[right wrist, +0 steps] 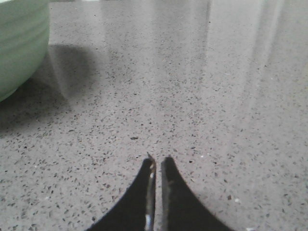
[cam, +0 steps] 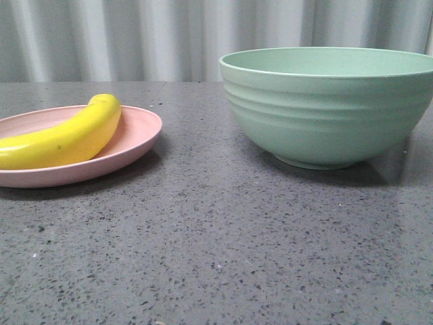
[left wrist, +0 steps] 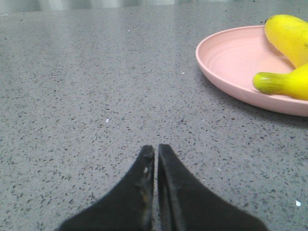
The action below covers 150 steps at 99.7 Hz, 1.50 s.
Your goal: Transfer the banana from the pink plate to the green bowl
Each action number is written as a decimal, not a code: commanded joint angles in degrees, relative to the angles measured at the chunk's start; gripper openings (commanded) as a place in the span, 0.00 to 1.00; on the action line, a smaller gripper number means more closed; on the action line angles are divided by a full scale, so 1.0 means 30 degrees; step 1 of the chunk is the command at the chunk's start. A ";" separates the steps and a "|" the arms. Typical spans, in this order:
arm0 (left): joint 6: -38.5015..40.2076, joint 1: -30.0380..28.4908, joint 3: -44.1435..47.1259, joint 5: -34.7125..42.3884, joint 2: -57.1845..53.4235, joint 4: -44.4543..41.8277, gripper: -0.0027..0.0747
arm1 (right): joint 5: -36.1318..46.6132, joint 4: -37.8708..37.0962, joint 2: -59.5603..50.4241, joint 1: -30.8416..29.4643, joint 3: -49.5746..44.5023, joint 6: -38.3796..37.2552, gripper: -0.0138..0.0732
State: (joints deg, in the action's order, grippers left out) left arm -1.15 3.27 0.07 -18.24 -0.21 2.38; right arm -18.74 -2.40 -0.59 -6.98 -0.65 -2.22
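The banana (cam: 64, 139) lies on its side across the pink plate (cam: 139, 132) at the left of the speckled grey table (cam: 216, 237), while the green bowl (cam: 331, 101) stands well apart to the right. Neither arm shows in the front view. From our wrist cameras we see the left gripper (left wrist: 156, 150) low over the table near the plate with its jaws pressed together on nothing, and the right gripper (right wrist: 157, 162) just as closed and empty, near the bowl's foot.

We judge the transfer not yet begun, and the risks lie ahead. The banana looks smooth and glossy, and it curves; a pinch placed off its thickest part could squeeze it sideways out of the fingers. It also rests partly against the plate's low rim, so a descent without the jaws first opened wide would strike the fruit or tip the light plate. A grip taken near one end may let the long body swing and droop in transit.

The bowl is deep and its wall high. A carry held too low could knock the banana against the rim, or shove the bowl across the table. Releasing over the rim rather than the middle could let it slide out.
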 commanded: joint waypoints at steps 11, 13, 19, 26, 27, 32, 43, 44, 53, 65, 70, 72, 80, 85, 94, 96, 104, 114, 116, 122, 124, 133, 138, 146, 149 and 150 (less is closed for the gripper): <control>0.0161 -0.0060 0.0192 0.1170 -0.0543 0.0027 0.01 | 0.0388 -0.0254 -0.0454 -0.0152 -0.0373 0.0147 0.08; 0.0161 -0.0060 0.0192 0.1170 -0.0543 0.0027 0.01 | 0.0388 -0.0254 -0.0454 -0.0152 -0.0373 0.0147 0.08; 0.0161 -0.0060 0.0192 0.1170 -0.0543 0.0027 0.01 | 0.0388 -0.0254 -0.0454 -0.0152 -0.0373 0.0147 0.08; 0.0161 -0.0060 0.0192 0.1170 -0.0543 0.0027 0.01 | 0.0388 -0.0254 -0.0454 -0.0152 -0.0373 0.0147 0.08; 0.0161 -0.0060 0.0192 0.1170 -0.0543 0.0027 0.01 | 0.0388 -0.0254 -0.0454 -0.0152 -0.0373 0.0147 0.08; 0.0161 -0.0060 0.0192 0.1170 -0.0543 0.0027 0.01 | 0.0388 -0.0254 -0.0454 -0.0152 -0.0373 0.0147 0.08; 0.0161 -0.0060 0.0192 0.1170 -0.0543 0.0027 0.01 | 0.0388 -0.0254 -0.0454 -0.0152 -0.0373 0.0147 0.08; 0.0161 -0.0060 0.0192 0.1170 -0.0543 0.0027 0.01 | 0.0388 -0.0254 -0.0454 -0.0152 -0.0373 0.0147 0.08; 0.0161 -0.0060 0.0192 0.1170 -0.0543 0.0027 0.01 | 0.0388 -0.0254 -0.0454 -0.0152 -0.0373 0.0147 0.08; 0.0161 -0.0060 0.0192 0.1170 -0.0543 0.0027 0.01 | 0.0388 -0.0254 -0.0454 -0.0152 -0.0373 0.0147 0.08; 0.0161 -0.0060 0.0192 0.1170 -0.0543 0.0027 0.01 | 0.0388 -0.0254 -0.0454 -0.0152 -0.0373 0.0147 0.08; 0.0161 -0.0060 0.0192 0.1170 -0.0543 0.0027 0.01 | 0.0388 -0.0254 -0.0454 -0.0152 -0.0373 0.0147 0.08; 0.0161 -0.0060 0.0192 0.1360 -0.0543 0.0000 0.01 | 0.0388 -0.0254 -0.0454 -0.0152 -0.0373 0.0147 0.08; 0.0161 -0.0060 0.0192 0.1687 -0.0543 0.0000 0.01 | 0.0388 -0.0254 -0.0454 -0.0152 -0.0373 0.0147 0.08; 0.0161 -0.0060 0.0192 0.2304 -0.0543 0.0000 0.01 | 0.0388 -0.0254 -0.0454 -0.0152 -0.0373 0.0147 0.08; 0.0161 -0.0060 0.0192 0.2368 -0.0543 0.0000 0.01 | 0.0388 -0.0254 -0.0454 -0.0152 -0.0373 0.0147 0.08; 0.0161 -0.0060 0.0192 0.2875 -0.0543 0.0000 0.01 | 0.0428 -0.0254 -0.0454 -0.0152 -0.0373 0.0147 0.08; 0.0161 -0.0060 0.0192 0.3855 -0.0543 0.0000 0.01 | 0.0910 -0.0254 -0.0454 -0.0152 -0.0373 0.0147 0.08; 0.0161 -0.0060 0.0192 0.3985 -0.0543 0.0000 0.01 | 0.1106 -0.0254 -0.0454 -0.0152 -0.0373 0.0147 0.08; 0.0161 -0.0060 0.0192 0.4306 -0.0543 0.0000 0.01 | 0.1762 -0.0254 -0.0454 -0.0152 -0.0373 0.0147 0.08; 0.0161 -0.0060 0.0192 0.4318 -0.0543 0.0000 0.01 | 0.1981 -0.0254 -0.0454 -0.0152 -0.0373 0.0147 0.08; 0.0161 -0.0107 0.0192 0.4540 -0.0543 0.0000 0.01 | 0.2573 -0.0254 -0.0454 -0.0152 -0.0373 0.0147 0.08; 0.0161 -0.0107 0.0192 0.4847 -0.0543 0.0000 0.01 | 0.2785 -0.0254 -0.0454 -0.0152 -0.0373 0.0147 0.08; 0.0161 -0.0107 0.0192 0.5113 -0.0543 0.0000 0.01 | 0.3382 -0.0254 -0.0454 -0.0152 -0.0373 0.0147 0.08; 0.0161 -0.0107 0.0192 0.5156 -0.0543 0.0000 0.01 | 0.3705 -0.0254 -0.0454 -0.0152 -0.0373 0.0147 0.08; 0.0161 -0.0107 0.0192 0.5156 -0.0543 0.0000 0.01 | 0.3875 -0.0254 -0.0454 -0.0152 -0.0373 0.0147 0.08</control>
State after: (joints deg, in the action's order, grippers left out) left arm -1.15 3.18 0.07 -8.31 -0.21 2.34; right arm -14.40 -2.40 -0.59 -6.98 -0.65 -2.22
